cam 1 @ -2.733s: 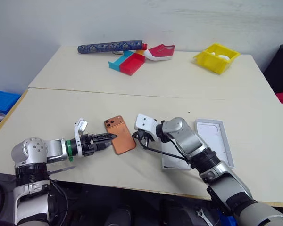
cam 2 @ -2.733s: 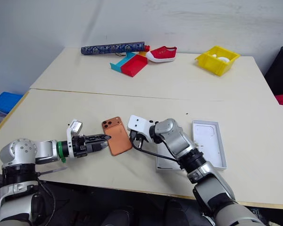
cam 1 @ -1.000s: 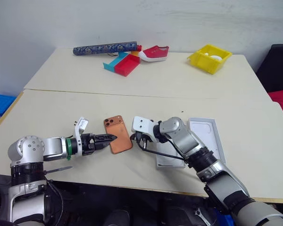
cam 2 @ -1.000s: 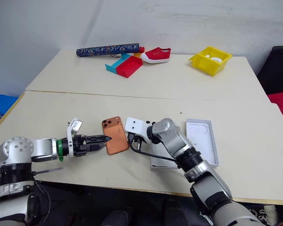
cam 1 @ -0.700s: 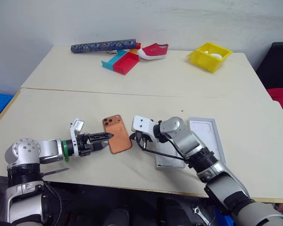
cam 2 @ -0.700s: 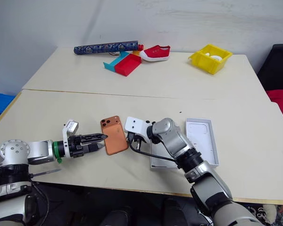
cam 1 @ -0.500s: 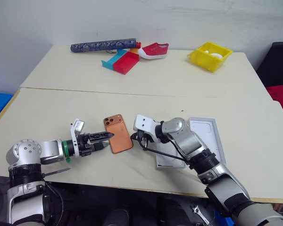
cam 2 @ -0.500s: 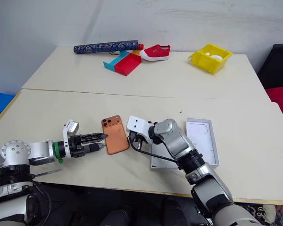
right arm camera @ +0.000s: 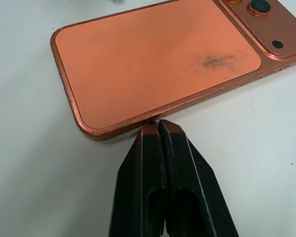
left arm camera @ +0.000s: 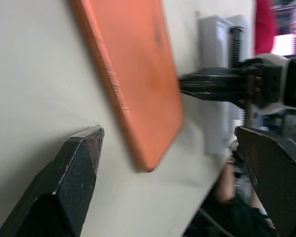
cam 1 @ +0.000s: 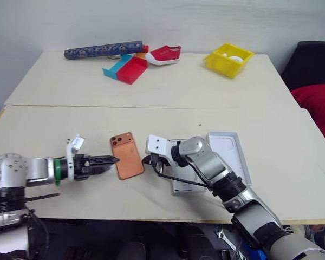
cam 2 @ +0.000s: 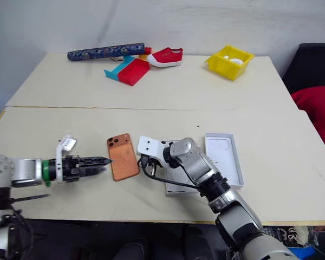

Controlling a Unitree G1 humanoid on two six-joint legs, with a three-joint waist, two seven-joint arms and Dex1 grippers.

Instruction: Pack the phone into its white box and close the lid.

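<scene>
Two grippers flank the phone (cam 1: 127, 155), no writing legible: left gripper (cam 1: 111, 160) spread wide beside it, right gripper (right arm camera: 157, 126) pinched empty at its opposite edge

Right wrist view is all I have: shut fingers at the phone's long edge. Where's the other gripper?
Observer: The left gripper sits at the phone's opposite long edge, jaws spread wide.
Operator: Is it holding the phone?
Observer: No; the phone lies flat on the table, camera side up.
Operator: Where's the white box?
Observer: Behind your right gripper, partly hidden under that arm, lies the white box; the lid lies open beside it.
</scene>
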